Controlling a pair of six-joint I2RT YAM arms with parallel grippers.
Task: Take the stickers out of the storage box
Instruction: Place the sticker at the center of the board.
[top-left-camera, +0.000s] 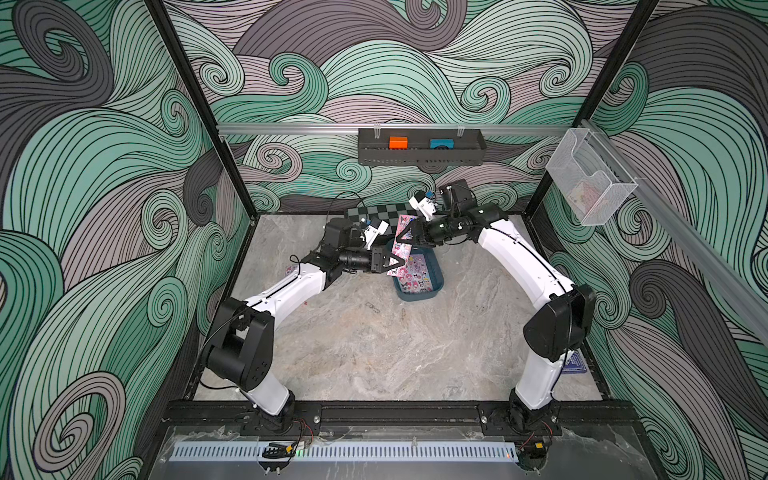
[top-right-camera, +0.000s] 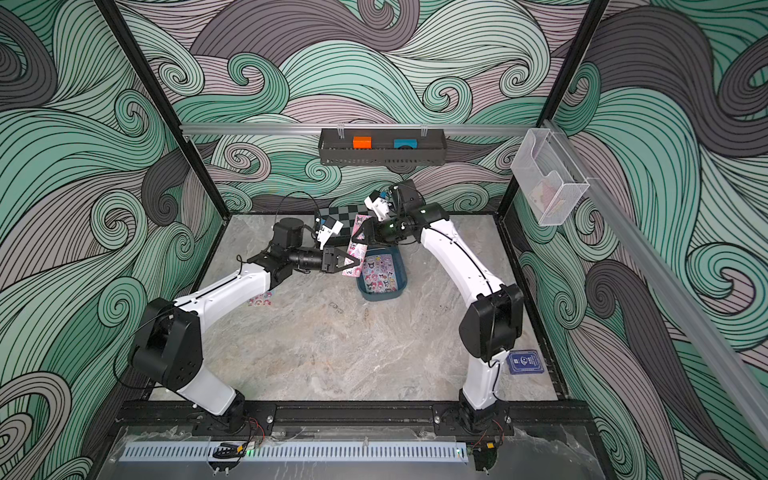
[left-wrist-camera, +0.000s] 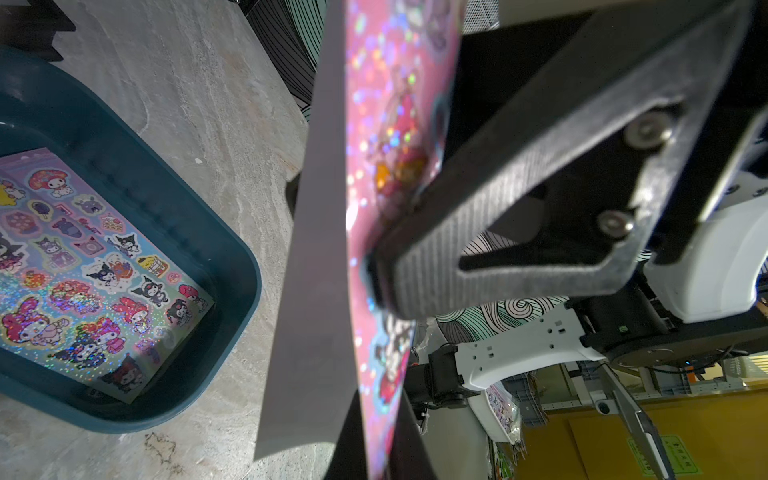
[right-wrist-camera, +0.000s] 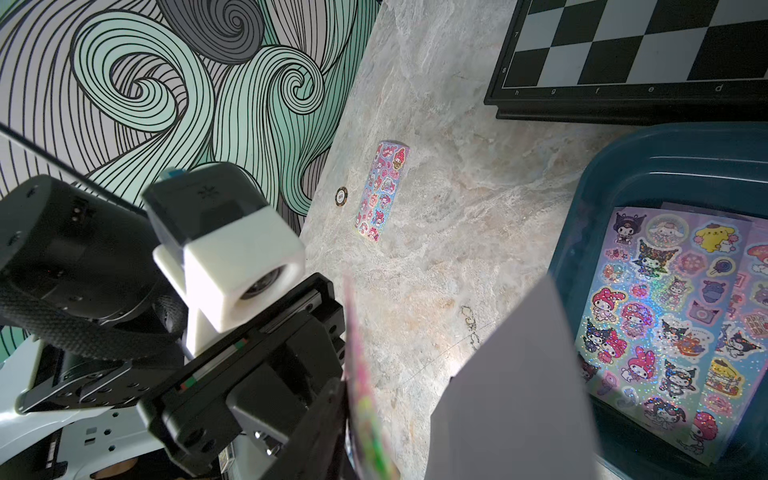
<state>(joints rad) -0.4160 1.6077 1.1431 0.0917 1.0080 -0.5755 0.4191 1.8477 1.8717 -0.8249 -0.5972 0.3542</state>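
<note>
The storage box is a dark teal tub in front of the chessboard, with stickers lying flat inside. One pink glittery sticker sheet hangs in the air over the box's left rim, held between both grippers. My left gripper is shut on its lower end. My right gripper is shut on it higher up, one of its fingers pressing on the pink face. A grey sheet back shows beside the pink face.
Another sticker sheet lies on the table under the left arm, a round chip beside it. The chessboard is behind the box. A black wall tray, a clear wall bin and a dark blue card box are further off.
</note>
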